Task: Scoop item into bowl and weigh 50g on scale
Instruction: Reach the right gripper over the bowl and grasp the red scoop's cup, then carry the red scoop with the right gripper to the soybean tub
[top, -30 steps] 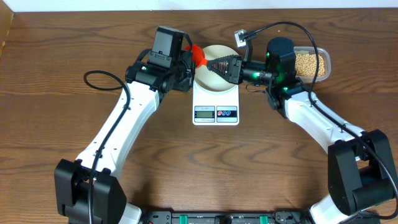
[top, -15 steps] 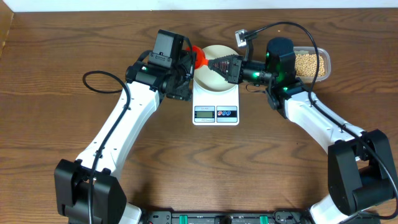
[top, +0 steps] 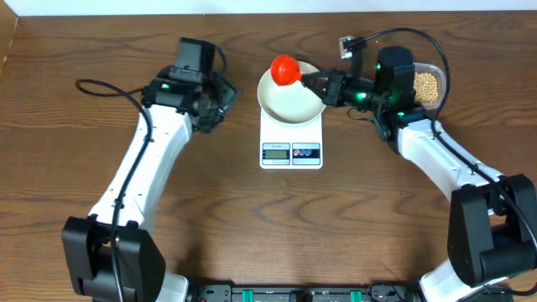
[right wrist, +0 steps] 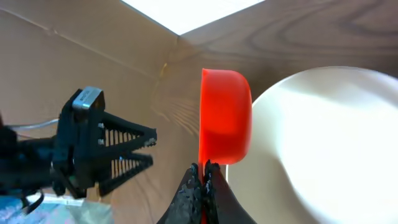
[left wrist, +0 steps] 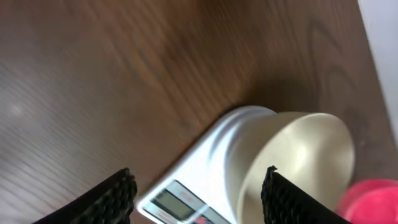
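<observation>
Scale [top: 291, 138] sits mid-table on the brown wood table [top: 377, 218], display edge on the near side. The digits are too small for me to read.

The bowl [top: 291, 99] rests on the scale's platform and overhangs its far edge. Overhead and right wrist views both show its inside as plain white surface.

Right gripper [top: 309, 80] reaches in from the right. It is pinched tight on the thin handle of the red scoop [top: 285, 70]. From the right wrist camera its two fingers meet on the handle with hardly any gap.

The scoop's cup hangs over the far-left rim of the bowl. It is turned edge-on to the wrist camera and shows overhead only as a red round shape, so I cannot tell what it carries.

The beans [top: 430, 85], a tan-yellow heap, lie in the clear plastic tub [top: 442, 84] at the far right. The right arm crosses in front and covers the tub's left part. The arm's wrist lies between tub and bowl.

Left gripper [top: 225, 94] is off to the left of the bowl, apart from it. Its jaws are spread wide and grip nothing. In the left wrist view its fingers [left wrist: 115, 196] stand parted at the bottom edge. Scale, bowl and a sliver of red scoop show beyond them.
</observation>
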